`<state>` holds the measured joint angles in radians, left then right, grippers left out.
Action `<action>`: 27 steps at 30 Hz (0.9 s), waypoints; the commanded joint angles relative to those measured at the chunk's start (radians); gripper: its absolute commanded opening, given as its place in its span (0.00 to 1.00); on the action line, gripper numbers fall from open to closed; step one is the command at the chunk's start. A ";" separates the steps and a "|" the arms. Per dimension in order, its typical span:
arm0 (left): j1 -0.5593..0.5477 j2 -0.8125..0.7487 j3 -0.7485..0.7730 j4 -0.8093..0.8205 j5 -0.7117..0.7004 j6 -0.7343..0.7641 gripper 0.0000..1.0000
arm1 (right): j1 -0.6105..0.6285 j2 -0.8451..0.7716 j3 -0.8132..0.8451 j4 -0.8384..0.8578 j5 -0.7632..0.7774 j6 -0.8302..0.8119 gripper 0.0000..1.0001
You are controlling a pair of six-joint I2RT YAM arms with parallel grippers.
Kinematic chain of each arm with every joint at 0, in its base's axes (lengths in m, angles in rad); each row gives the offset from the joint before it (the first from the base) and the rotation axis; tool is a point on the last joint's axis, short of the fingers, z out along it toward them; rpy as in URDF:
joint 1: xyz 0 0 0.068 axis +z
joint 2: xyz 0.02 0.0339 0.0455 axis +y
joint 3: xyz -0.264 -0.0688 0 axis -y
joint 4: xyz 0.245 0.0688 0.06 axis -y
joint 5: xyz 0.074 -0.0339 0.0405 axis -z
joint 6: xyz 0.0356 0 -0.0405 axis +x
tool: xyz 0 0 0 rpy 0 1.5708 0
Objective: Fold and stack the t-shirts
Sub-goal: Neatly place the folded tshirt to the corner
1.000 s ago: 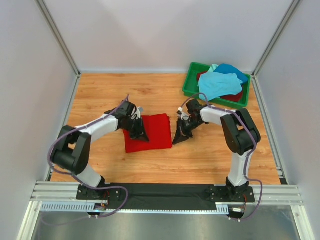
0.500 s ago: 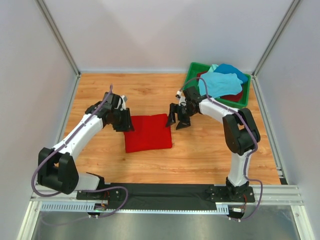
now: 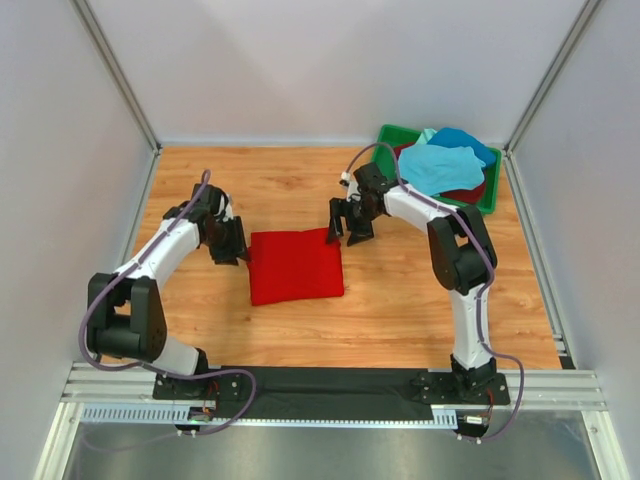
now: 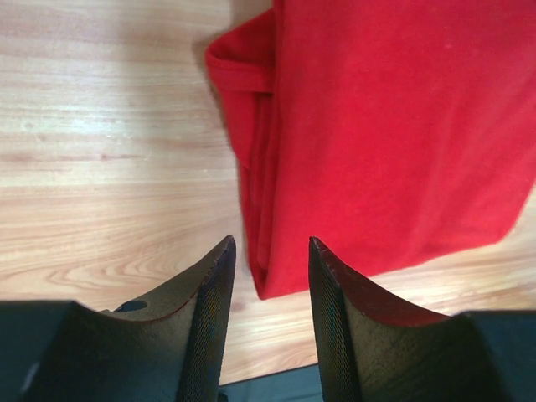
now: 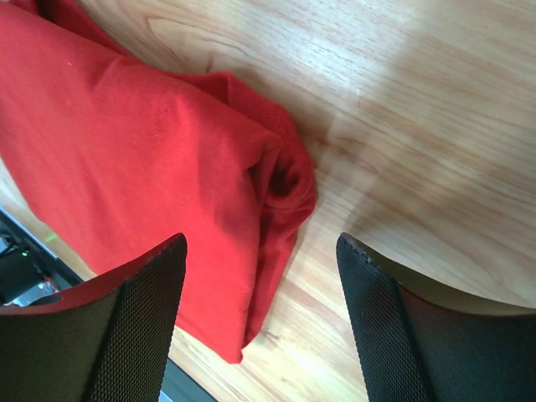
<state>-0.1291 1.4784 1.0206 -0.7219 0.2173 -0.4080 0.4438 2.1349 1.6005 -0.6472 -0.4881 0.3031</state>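
Top external view shows the red t-shirt [image 3: 296, 266] lying as a neat folded rectangle in the middle of the table [image 3: 400, 300], with one gripper at each of its far corners. The left gripper [image 3: 230, 247] sits just left of the shirt's far left corner and the right gripper [image 3: 344, 228] just beyond its far right corner.

Judging by how flat and squared the cloth lies, the fold on this shirt looks finished and the step in hand is straightening it. The next move probably calls for closing the right gripper on the shirt's far right corner to adjust it. In the green bin [image 3: 372, 170] at the far right, a turquoise shirt [image 3: 435, 168], a blue shirt [image 3: 465, 140] and a dark red shirt [image 3: 468, 193] wait in a heap.

In the left wrist view the jaws stand moderately apart, empty, above the shirt's layered left edge. In the right wrist view they are spread wide, also empty, over a bunched corner.

The left arm is bent with its elbow out to the left and its wrist angled toward the shirt. The right arm rises from its base, its forearm reaching far and left, gripper pointing down
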 commanded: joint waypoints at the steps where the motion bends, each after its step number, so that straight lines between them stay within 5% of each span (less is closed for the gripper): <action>1: 0.000 -0.052 0.058 0.026 0.063 0.009 0.47 | 0.006 0.023 0.030 0.000 0.011 -0.061 0.74; 12: 0.000 -0.184 -0.065 0.013 0.090 0.000 0.45 | 0.036 0.102 0.084 0.060 -0.070 -0.061 0.62; 16: 0.002 -0.188 -0.068 0.013 0.103 0.001 0.45 | 0.036 0.100 0.059 0.072 -0.063 -0.038 0.21; 19: 0.000 -0.188 -0.059 0.015 0.109 0.005 0.45 | 0.033 0.071 0.013 0.066 -0.009 0.000 0.00; 27: 0.000 -0.210 -0.062 0.028 0.183 -0.015 0.43 | -0.054 -0.246 -0.365 0.047 0.315 0.380 0.00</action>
<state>-0.1295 1.3045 0.9497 -0.7166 0.3408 -0.4141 0.4480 2.0102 1.3460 -0.5598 -0.3775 0.4873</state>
